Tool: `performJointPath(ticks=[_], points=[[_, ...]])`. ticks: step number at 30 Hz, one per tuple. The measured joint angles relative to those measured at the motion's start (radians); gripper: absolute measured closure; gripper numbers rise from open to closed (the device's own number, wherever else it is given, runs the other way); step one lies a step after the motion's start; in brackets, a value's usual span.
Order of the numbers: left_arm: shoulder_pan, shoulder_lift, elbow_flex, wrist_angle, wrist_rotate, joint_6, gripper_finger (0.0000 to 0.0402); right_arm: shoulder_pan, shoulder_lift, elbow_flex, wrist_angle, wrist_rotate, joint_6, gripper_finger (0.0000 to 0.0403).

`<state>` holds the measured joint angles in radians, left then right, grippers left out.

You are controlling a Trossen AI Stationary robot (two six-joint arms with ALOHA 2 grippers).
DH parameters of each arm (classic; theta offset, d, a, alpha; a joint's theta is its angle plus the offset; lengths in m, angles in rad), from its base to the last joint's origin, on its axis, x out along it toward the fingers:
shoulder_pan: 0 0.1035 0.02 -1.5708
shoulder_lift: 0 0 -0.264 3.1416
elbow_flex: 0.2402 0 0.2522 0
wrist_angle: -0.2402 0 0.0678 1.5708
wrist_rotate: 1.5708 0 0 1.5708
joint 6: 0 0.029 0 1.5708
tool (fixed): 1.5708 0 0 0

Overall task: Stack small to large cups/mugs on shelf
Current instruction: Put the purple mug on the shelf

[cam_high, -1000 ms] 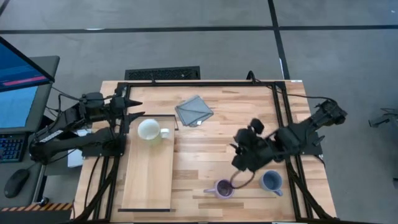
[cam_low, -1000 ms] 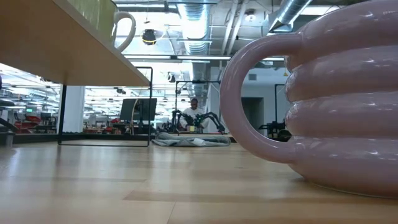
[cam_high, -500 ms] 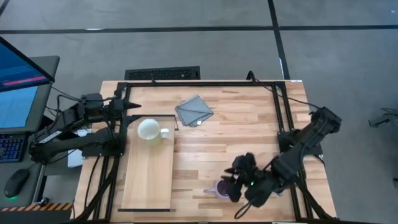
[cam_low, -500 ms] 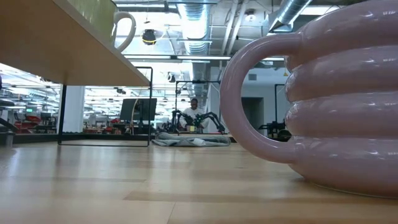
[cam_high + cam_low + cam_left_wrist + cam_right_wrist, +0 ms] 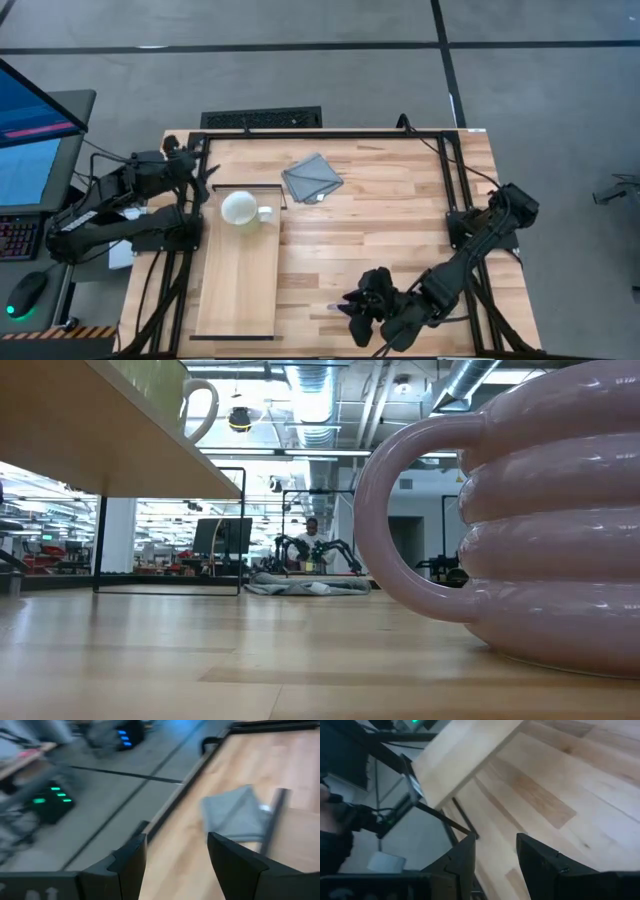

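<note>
- Two mugs can be counted: a cream-white mug and a purple mug. The grey-blue one cannot be made out in any view.
- The cream-white mug stands upright on the far end of the shelf, its handle pointing toward the middle of the surface. Nothing can be seen inside it, and no mug is stacked in another.
- The shelf is a single long pale board lying along the left part of the surface; the cream-white mug is the only thing on it.
- The purple mug sits on the surface at its near edge, right of the shelf. In the high view the right arm covers it; in the low view its ribbed wall and handle fill the right side.
- One grey folded cloth lies on the far middle of the surface, well apart from both mugs.
- The right gripper hangs high over the near edge, above the spot where the purple mug sits; its fingers stand narrowly apart with nothing between them.
- The left gripper waits at the far left corner, beside the shelf's far end, its fingers part open and empty.
</note>
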<state>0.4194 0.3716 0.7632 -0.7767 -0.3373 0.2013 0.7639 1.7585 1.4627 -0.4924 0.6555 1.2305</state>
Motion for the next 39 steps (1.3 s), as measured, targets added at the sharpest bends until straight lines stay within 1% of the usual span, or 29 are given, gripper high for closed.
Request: performJointPath(ticks=[4, 6, 10, 13, 17, 22, 26, 29, 31, 35, 39], points=[[0.0, -0.002, 0.04, -0.009, -0.117, 0.024, 0.0199, 0.0, 0.01, -0.001, 0.058, 0.0, -0.03, 0.0239], [0.0, -0.002, 0.056, -0.036, -0.133, 0.022, 0.0199, 0.0, 0.013, 0.001, 0.087, 0.0, -0.034, 0.0239], [0.0, -0.013, 0.064, -0.047, -0.134, 0.015, 0.0199, 0.0, 0.033, -0.001, 0.078, -0.004, -0.034, 0.0239], [0.0, -0.038, 0.064, -0.033, -0.16, 0.024, 0.0199, 0.002, 0.03, 0.0, 0.085, -0.003, -0.035, 0.0239], [0.0, -0.073, 0.064, 0.004, -0.263, 0.049, 0.0199, 0.002, 0.031, 0.0, 0.082, -0.003, -0.06, 0.0239], [0.0, -0.094, 0.065, 0.064, -0.315, 0.028, 0.0199, 0.002, 0.031, 0.0, 0.081, -0.003, -0.085, 0.0239], [0.0, -0.093, 0.065, 0.115, -0.419, 0.028, 0.0199, 0.002, 0.031, 0.0, 0.081, 0.0, -0.085, 0.0239], [0.0, -0.093, 0.065, 0.104, -0.414, 0.023, 0.0199, 0.002, 0.031, 0.0, 0.08, -0.009, -0.052, 0.0239], [0.0, -0.093, 0.065, 0.088, -0.396, 0.014, 0.0199, 0.004, 0.031, 0.0, 0.08, -0.043, -0.018, 0.0239], [0.0, -0.093, 0.065, 0.058, -0.318, -0.02, 0.0199, 0.013, 0.031, 0.0, 0.081, -0.121, 0.066, 0.0239], [0.0, -0.093, 0.065, 0.056, -0.297, -0.026, 0.0199, 0.022, 0.031, 0.0, 0.081, -0.138, 0.119, 0.0239]])
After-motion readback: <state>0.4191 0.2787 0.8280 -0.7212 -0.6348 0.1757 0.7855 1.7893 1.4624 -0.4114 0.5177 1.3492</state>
